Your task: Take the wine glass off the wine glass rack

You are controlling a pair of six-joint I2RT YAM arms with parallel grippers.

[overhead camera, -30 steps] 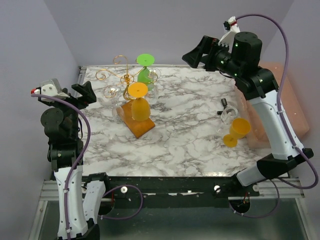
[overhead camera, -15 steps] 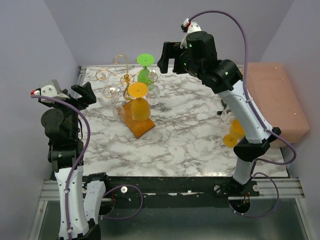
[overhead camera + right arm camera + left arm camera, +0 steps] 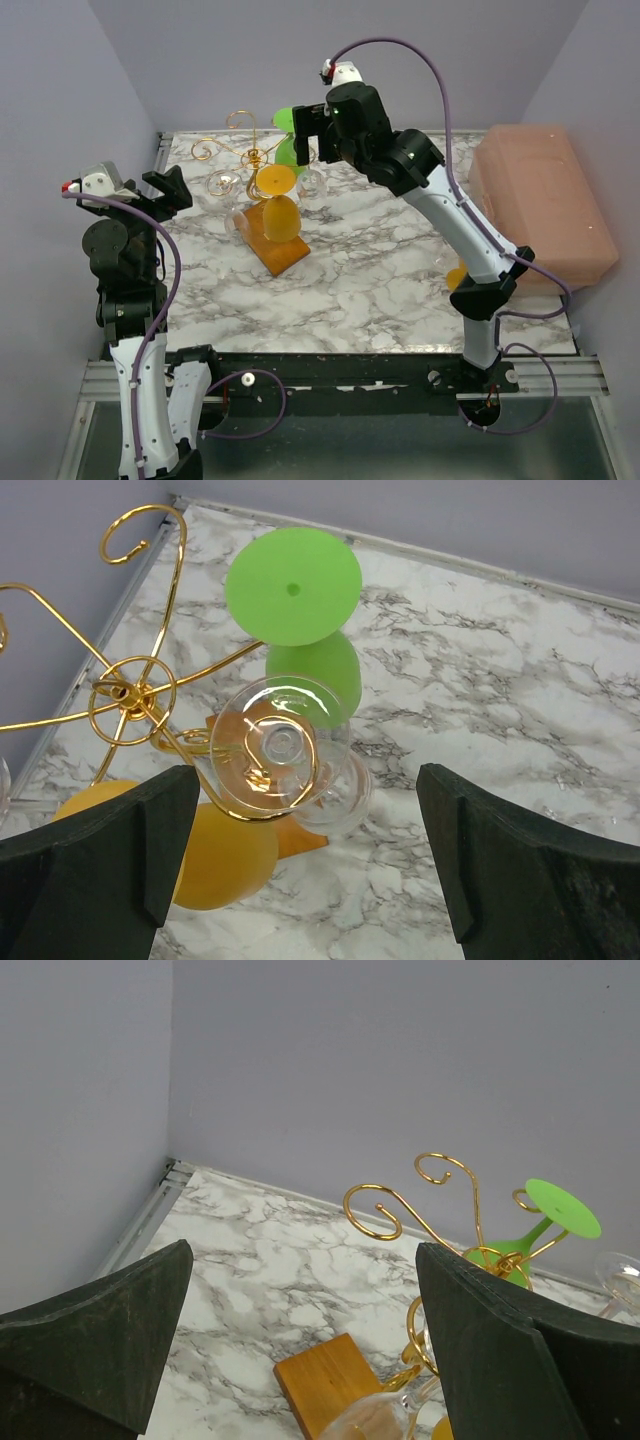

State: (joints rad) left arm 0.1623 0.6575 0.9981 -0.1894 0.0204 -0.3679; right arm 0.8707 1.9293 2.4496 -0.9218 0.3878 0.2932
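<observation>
Top view: marble worktop (image 3: pixel 380 270) w/ two robot arms bolted at the near edge. The wine glass rack (image 3: pixel 246 152), gold wire scrolls on an orange-brown wood base, stands toward the far left of the worktop. Glasses hang upside down from its arms, feet up: green wine glass (image 3: pixel 293 585) at the back, clear wine glass (image 3: pixel 285 752) just in front of it, orange wine glass (image 3: pixel 279 215) nearest the front, and a second clear glass (image 3: pixel 222 184) on the rack's left side. All are on the rack.

Change vs. 1 s ago: the right arm has moved a short way left from over the back middle to the rack. The right fingers (image 3: pixel 308 130) now sit over the rack's back side and cover part of the green foot in the top view. They are spread wide & hold nothing. In the right wrist view the clear wine glass lies centred between the two fingers, below them; whether they touch it can't be told.

The left arm hasn't moved. The left fingers (image 3: pixel 168 190) are spread wide & empty, raised at the left edge and aimed at the rack, well apart from it.

On the right, the pink box (image 3: pixel 545 200) is now fully in view. A loose orange glass (image 3: pixel 455 278) on the worktop is now mostly hidden behind the right arm.
</observation>
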